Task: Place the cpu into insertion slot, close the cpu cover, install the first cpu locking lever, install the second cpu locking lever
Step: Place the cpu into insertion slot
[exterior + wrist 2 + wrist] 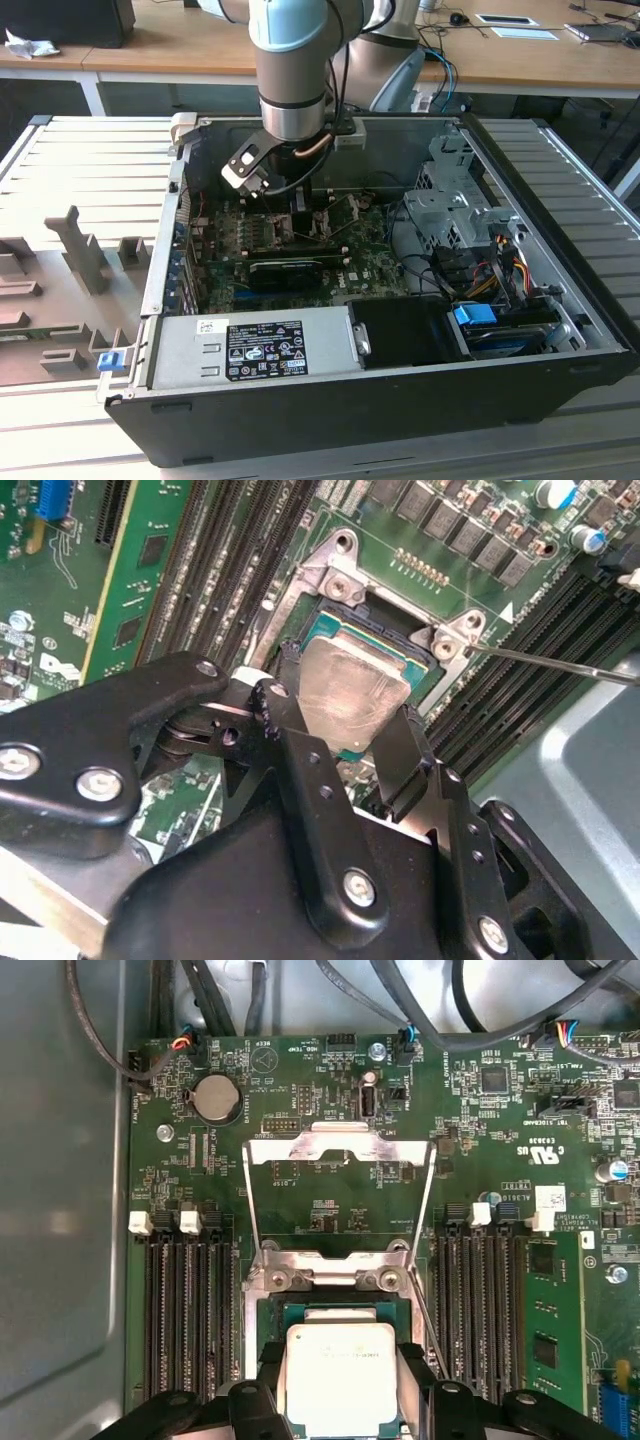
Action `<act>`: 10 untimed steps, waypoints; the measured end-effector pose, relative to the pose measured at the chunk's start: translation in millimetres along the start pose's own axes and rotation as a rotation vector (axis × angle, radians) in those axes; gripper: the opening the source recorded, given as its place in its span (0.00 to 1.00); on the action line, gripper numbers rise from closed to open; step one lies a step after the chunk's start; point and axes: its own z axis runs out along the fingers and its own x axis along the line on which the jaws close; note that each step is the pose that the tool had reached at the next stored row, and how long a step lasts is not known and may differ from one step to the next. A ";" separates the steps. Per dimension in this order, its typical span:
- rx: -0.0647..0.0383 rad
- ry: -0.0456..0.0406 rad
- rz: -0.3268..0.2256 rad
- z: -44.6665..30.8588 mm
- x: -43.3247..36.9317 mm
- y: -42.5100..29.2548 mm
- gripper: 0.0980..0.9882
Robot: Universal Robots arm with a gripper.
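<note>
The hand (342, 725) is clamping the cpu (352, 685) by two opposite edges. One black finger (404, 748) is pressing on each side, leaving the pale metal face showing between them. The cpu is sitting directly over the slot (345, 630) and lining up roughly square with it. I cannot tell whether it is already resting seated or hanging just above the contacts.

The chip is looking light, flat and stiff, with a smooth lid that may be prone to slipping in a loose grip. Its underside and the slot's contacts are likely the fragile parts. The bare side edges, where the fingers are gripping now, are looking like the right place to hold it, with the chip kept level.

Just beyond, the cover (340, 1146) is standing swung open away from the slot, hinging at the slot's far edge, with green board (470, 1160) showing through its window. A thin lever (560, 666) is sticking out free beside the slot, not latched. Long black memory slots (185, 1320) are running along both sides.

Farther out, in the exterior view, the arm (290, 70) is reaching down into the open case (400, 400), which is lying on a slatted desk (90, 150).
</note>
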 end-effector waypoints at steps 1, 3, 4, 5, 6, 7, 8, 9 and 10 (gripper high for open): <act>0.000 -0.0012 0.001 0.8 0.2 -0.2 0.48; 0.000 -0.0020 0.001 2.0 0.5 -0.3 0.48; 0.000 -0.0021 0.001 2.4 0.7 -0.4 0.48; 0.000 -0.0023 0.001 3.3 1.0 -0.4 0.48; 0.000 -0.0024 0.001 3.6 1.1 -0.4 0.48; 0.000 -0.0026 0.001 3.6 1.0 -0.4 0.48; 0.000 -0.0026 0.001 3.6 1.1 -0.5 0.48; 0.000 -0.0025 0.001 3.7 1.1 -0.5 0.48; 0.000 -0.0025 0.001 3.7 1.1 -0.6 0.48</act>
